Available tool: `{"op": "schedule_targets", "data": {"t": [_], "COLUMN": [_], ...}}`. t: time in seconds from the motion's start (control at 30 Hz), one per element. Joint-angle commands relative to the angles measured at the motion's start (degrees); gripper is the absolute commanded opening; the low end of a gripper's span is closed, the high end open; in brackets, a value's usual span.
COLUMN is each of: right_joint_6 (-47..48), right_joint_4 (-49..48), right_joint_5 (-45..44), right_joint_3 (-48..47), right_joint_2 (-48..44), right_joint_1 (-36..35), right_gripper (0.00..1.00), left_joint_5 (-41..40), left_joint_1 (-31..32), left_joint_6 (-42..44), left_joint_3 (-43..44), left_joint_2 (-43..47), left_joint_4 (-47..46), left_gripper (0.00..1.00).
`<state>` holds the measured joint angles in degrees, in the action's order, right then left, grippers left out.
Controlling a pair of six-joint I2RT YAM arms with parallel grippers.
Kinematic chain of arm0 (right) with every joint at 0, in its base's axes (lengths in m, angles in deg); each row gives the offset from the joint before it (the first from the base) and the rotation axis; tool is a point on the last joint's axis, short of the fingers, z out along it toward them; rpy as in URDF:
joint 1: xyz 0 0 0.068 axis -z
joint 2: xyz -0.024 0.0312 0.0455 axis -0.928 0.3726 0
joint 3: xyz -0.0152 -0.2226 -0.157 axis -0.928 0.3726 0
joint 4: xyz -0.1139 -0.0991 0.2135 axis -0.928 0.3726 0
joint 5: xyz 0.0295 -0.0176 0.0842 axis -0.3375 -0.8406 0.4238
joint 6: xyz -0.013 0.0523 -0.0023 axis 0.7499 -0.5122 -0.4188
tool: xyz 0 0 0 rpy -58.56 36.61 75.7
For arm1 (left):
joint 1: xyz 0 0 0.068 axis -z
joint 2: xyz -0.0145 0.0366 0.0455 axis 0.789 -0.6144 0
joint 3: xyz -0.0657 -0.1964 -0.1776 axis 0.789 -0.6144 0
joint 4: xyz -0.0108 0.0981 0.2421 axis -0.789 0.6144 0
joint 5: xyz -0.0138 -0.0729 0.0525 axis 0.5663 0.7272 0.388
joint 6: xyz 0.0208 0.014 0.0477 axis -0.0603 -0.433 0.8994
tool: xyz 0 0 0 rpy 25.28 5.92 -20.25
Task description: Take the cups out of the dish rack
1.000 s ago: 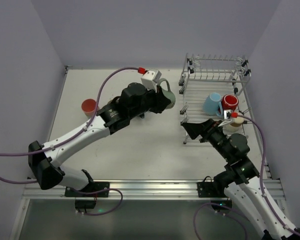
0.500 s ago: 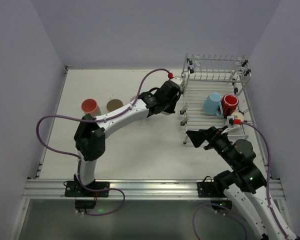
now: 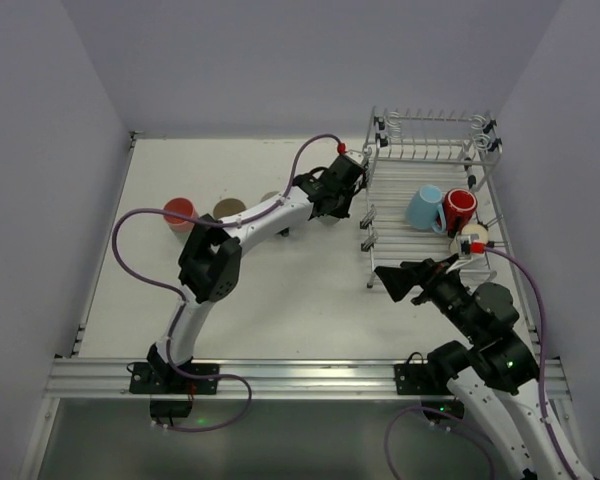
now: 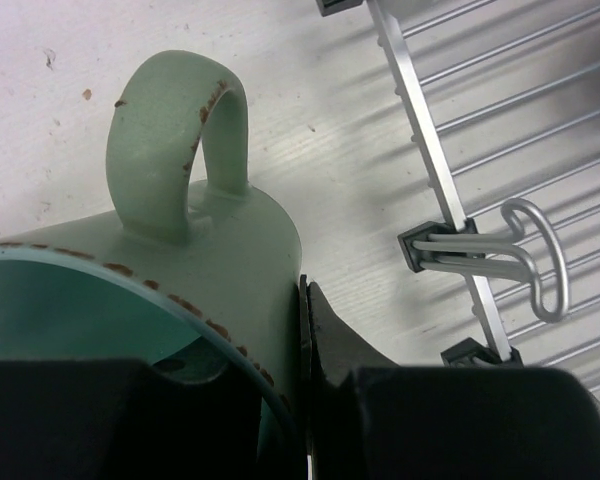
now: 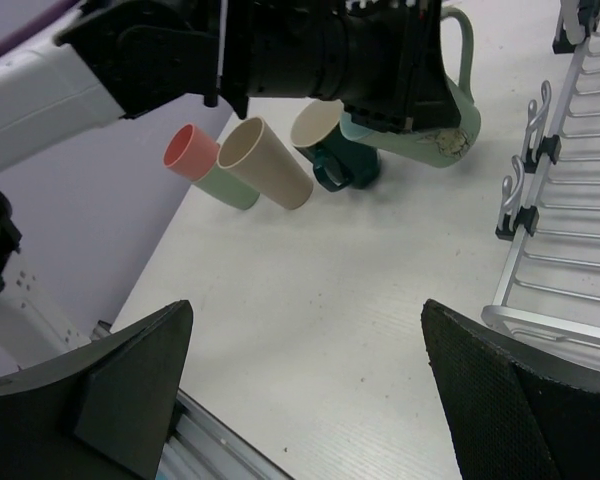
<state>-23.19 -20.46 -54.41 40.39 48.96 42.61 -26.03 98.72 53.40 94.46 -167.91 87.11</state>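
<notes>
White table (image 3: 280,300), sage mug (image 4: 180,250) near rack (image 4: 435,175) edge

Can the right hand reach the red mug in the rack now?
Probably yes: the right hand is open and empty beside the rack, with the red mug uncovered from above; the blue mug crowds one side.

1. White table (image 3: 280,300), light wood-grain top.
2. Far-left, in a row, upright: pink cup (image 3: 178,212), tan cup (image 3: 228,208), dark teal mug (image 5: 342,165).
3. Right side: silver wire dish rack (image 3: 392,205) stands on it.
</notes>
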Motion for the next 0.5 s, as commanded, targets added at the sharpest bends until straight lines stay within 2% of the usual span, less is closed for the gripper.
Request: {"op": "schedule_targets", "data": {"t": [0.0,0.27,0.47], "right_joint_6": [1.5,1.4,1.2], "right_joint_4": [0.5,0.2,-0.1], "right_joint_5": [2.1,2.7,2.1], "right_joint_3": [-3.3,-3.9,-4.9], "right_joint_2": [-0.4,-0.1,-0.3], "right_joint_1": [-0.1,-0.2,-0.2], "right_gripper": [0.99,0.99,0.99], "left_joint_5": [-2.6,-3.7,-5.2], "left_joint_1": [0.0,-0.1,-0.1], "left_joint_6": [2.4,3.1,4.0], "left_joint_3": [4.8,8.3,8.6], "left_joint_2": [-0.8,-5.3,-5.6], "left_joint_4": [-0.3,2.3,2.1], "left_gripper": [0.00,0.01,0.28]}}
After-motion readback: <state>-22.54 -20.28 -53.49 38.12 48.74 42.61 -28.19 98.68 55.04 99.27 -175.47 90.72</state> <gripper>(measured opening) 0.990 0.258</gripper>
